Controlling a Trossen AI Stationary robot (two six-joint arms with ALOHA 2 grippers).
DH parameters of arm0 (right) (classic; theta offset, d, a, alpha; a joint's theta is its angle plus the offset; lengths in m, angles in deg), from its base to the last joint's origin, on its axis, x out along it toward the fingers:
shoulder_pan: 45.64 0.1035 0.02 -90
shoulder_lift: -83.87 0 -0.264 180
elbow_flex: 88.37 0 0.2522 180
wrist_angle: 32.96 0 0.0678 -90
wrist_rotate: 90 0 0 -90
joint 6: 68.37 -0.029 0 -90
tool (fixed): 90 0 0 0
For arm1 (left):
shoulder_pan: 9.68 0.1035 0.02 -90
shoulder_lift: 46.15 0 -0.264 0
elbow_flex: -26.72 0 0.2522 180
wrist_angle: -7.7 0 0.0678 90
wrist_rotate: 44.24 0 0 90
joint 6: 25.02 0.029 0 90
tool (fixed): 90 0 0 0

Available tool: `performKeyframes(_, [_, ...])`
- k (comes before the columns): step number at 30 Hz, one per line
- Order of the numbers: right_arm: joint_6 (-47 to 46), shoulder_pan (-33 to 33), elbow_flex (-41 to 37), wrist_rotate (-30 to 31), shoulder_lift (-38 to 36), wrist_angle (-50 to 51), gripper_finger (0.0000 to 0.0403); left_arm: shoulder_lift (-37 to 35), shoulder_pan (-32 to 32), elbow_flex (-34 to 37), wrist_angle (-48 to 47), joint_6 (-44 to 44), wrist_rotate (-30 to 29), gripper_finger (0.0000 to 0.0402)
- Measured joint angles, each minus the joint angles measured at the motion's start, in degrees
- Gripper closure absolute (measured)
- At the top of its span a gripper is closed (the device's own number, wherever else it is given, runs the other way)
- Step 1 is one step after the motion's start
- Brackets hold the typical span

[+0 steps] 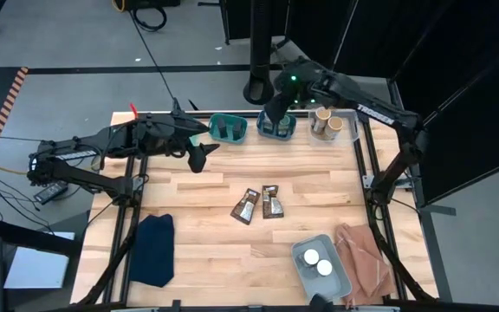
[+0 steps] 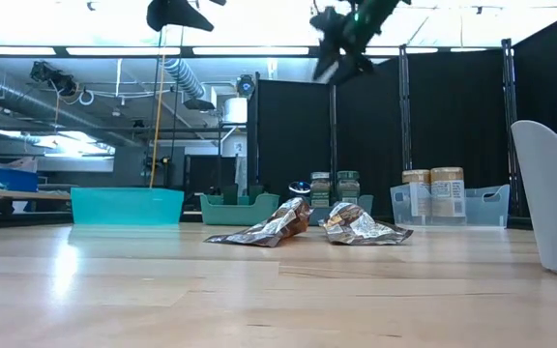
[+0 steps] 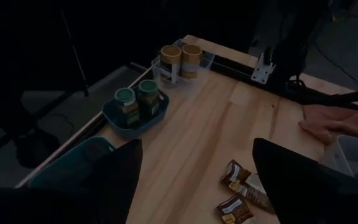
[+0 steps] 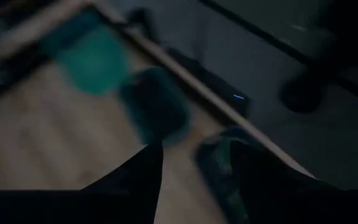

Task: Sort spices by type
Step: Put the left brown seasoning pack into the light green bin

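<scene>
Two brown foil packets [image 1: 248,206] [image 1: 272,202] lie flat mid-table and show in the low view [image 2: 277,224]. Two green-lidded jars [image 3: 135,98] stand in a blue bin [image 1: 277,130]. Two tan-topped jars [image 1: 323,120] stand in a clear bin [image 1: 343,126]. Two white-lidded jars [image 1: 317,262] stand in a pale bin [image 1: 336,282]. Dark jars stand in a teal bin [image 1: 229,128]. My left gripper [image 1: 199,156] hangs open and empty above the table's far left part. My right gripper [image 1: 275,108] hangs open above the blue bin, high over it in the low view [image 2: 341,43].
A dark blue cloth [image 1: 152,247] lies at the near left. A brown crumpled sheet [image 1: 362,260] lies at the near right beside the pale bin. The three small bins line the far edge. Bare wood lies between the packets and the bins.
</scene>
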Motion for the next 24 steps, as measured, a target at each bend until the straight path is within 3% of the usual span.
performKeyframes(4, [1.11,3.09,4.95,-11.06,-1.94,-1.97,0.0208,0.02,0.0,0.0,0.31,-2.98,0.14,0.0092])
performKeyframes(6, [1.36,5.36,8.19,-13.17,-2.47,-5.91,0.021,0.02,0.0,0.0,0.52,-5.54,0.16,0.0092])
performKeyframes(10, [4.59,8.52,14.31,-12.33,-2.16,-15.21,0.0215,0.02,0.0,0.0,6.22,-8.76,1.94,0.0092])
performKeyframes(14, [7.21,8.39,20.3,-9.42,-2.43,-20.8,0.022,-0.17,0.0,0.0,22.45,-9.78,8.07,0.0092])
performKeyframes(19, [12.18,6.06,29.37,-9.2,-3.94,-17.33,0.0222,-2.1,0.0,-0.15,43.16,-7.85,13.28,0.0092])
performKeyframes(24, [15.7,3.3,34.17,-9.02,-7.21,-9.84,0.0223,-7.16,-0.01,-0.15,51.58,-4.37,17.63,0.0092])
